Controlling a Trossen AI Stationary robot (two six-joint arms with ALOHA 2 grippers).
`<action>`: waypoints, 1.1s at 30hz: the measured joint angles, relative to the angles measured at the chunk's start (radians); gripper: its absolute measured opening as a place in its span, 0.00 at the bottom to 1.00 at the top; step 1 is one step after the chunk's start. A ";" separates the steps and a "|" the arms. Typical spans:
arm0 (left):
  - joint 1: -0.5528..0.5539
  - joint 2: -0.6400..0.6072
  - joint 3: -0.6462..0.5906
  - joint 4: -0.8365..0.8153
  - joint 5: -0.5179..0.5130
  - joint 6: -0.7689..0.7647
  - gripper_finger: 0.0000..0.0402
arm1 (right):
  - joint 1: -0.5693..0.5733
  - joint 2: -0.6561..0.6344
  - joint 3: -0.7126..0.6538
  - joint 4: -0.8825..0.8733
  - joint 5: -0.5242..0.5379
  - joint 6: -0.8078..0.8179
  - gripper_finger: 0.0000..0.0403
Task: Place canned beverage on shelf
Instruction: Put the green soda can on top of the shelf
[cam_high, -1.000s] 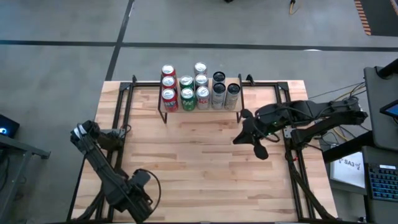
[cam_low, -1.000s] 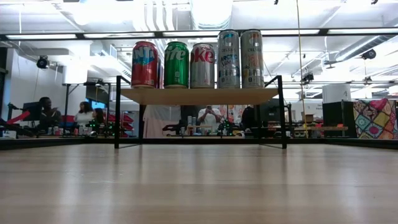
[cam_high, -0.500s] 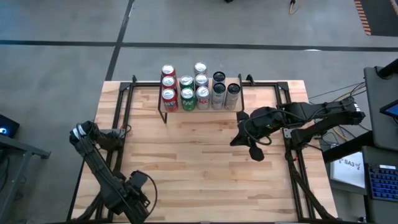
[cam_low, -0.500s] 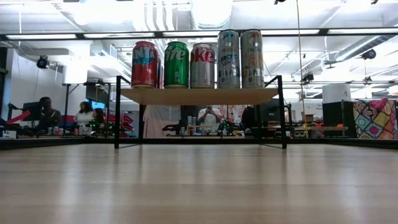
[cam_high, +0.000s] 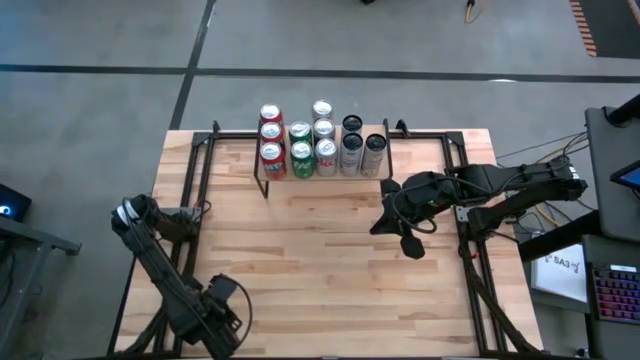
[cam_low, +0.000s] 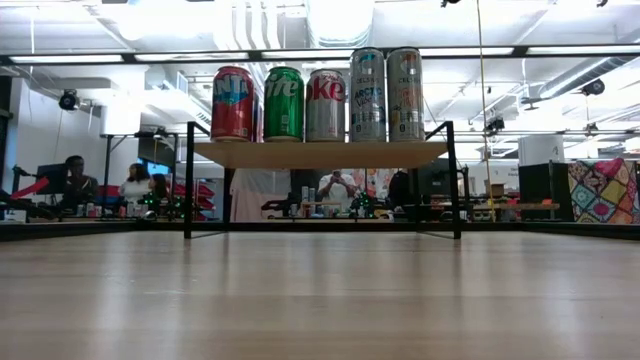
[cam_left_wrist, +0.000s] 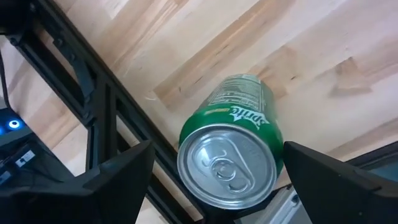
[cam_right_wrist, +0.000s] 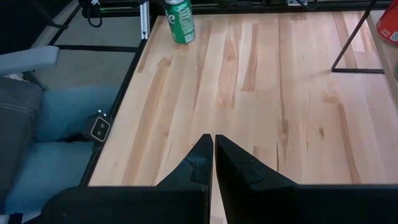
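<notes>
Light-wood tabletop with black frame rails, on grey concrete floor.

Left gripper: near-left corner, fingers spread wide either side of 1 upright green can; neither finger visibly touches it. That can stands at the table's near-left edge, well apart from the shelf.

Shelf: far centre, carrying 11 cans in rows.

Right gripper: right of centre, near the shelf, fingers pressed together, holding nothing.

Room beyond: seated people, desks, ceiling lights.
</notes>
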 joint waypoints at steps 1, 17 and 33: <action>-0.001 0.000 -0.005 0.001 0.000 -0.004 0.84 | 0.000 0.000 0.000 0.000 0.000 0.000 0.02; -0.045 -0.001 -0.130 0.154 -0.033 -0.053 0.84 | 0.000 0.000 0.000 0.001 0.000 0.003 0.02; -0.052 -0.005 -0.135 0.182 -0.012 -0.027 0.74 | 0.000 -0.001 0.000 0.002 0.000 0.002 0.02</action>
